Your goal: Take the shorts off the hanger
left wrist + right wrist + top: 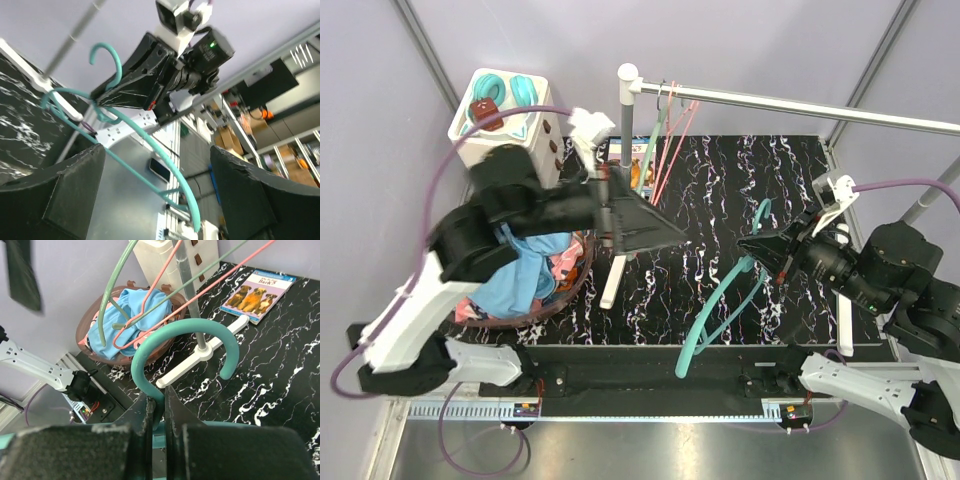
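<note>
My right gripper is shut on the neck of a bare teal hanger and holds it above the marbled table; the right wrist view shows the jaws clamped just below the hook. My left gripper is open and empty in mid-air left of it, with the teal hanger seen beyond its fingers. The light blue shorts and pink shorts lie in the brown basket. The light blue shorts also show in the right wrist view. The orange patterned shorts are hidden.
A white rack with a rail carries an empty green hanger and an empty pink hanger. A dog book lies on the table behind the rack post. A white box stands at the back left.
</note>
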{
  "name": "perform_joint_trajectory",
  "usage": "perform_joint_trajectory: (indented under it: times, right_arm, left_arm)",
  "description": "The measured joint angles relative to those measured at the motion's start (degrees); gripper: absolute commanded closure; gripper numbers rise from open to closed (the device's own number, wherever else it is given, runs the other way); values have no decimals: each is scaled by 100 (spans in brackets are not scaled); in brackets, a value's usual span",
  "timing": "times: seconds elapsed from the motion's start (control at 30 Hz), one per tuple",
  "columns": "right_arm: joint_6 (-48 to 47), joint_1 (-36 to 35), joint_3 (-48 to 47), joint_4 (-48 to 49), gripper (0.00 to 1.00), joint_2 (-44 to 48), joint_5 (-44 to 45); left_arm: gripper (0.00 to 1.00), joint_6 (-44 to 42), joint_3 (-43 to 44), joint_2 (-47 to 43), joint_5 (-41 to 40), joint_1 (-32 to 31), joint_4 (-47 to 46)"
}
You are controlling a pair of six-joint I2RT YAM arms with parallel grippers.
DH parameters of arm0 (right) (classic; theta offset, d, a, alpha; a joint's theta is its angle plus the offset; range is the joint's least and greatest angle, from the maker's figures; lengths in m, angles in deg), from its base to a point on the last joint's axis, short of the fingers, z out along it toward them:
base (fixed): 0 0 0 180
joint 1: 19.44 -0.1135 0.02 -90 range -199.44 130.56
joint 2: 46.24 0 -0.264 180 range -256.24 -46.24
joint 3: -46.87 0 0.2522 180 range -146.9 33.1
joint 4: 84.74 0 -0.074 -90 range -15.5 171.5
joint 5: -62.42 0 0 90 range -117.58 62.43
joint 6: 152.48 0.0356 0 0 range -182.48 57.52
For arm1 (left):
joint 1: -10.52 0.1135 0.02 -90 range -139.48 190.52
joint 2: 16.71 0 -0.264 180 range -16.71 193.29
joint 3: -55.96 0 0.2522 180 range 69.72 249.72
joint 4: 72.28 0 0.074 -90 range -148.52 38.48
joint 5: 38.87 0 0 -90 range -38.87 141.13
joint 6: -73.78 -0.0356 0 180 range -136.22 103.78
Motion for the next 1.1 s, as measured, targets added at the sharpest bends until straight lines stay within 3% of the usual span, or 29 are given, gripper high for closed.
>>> perform_joint_trajectory:
  times: [0.17,0.33,0.47,0.6,0.77,0.8,0.83,0.9,0.93,1.0,1.03,1.1]
  right_arm:
    - [-317,0,-345,-192,100,-157,26]
    - [-890,2,-820,-240,100,-463,210]
    - [-1355,0,-831,-227,100,-487,518]
    - [-1764,0,-876,-140,100,-610,848]
    - [-2017,0,-804,192,100,-662,1069]
    - [-2046,0,-787,245,100,-662,1084]
    - [-2070,0,-767,297,100,-660,1095]
    - [-2105,0,-737,407,87,-619,1121]
    - [-2138,0,-723,450,65,-601,1185]
    - [-2122,0,-680,509,43,-568,1259]
    - [-2031,0,-662,549,25,-551,1296]
    - [-1869,0,-564,662,9,-476,1443]
  left_arm:
    - [12,-9,203,883,59,-614,103]
    - [14,-205,997,1810,223,-673,844]
    - [26,-273,1648,2240,597,-658,1019]
    - [41,-297,1749,2238,772,-658,1110]
    - [53,-251,1626,2205,828,-654,1198]
    - [59,-232,1569,2190,828,-651,1222]
    - [72,-216,1519,2181,828,-649,1241]
    - [89,-168,1458,2179,815,-649,1272]
    - [100,-146,1434,2175,796,-651,1268]
    - [100,-114,1375,2120,608,-649,1303]
    - [100,-151,1307,2059,472,-649,1329]
    - [100,-181,1224,1945,199,-625,1368]
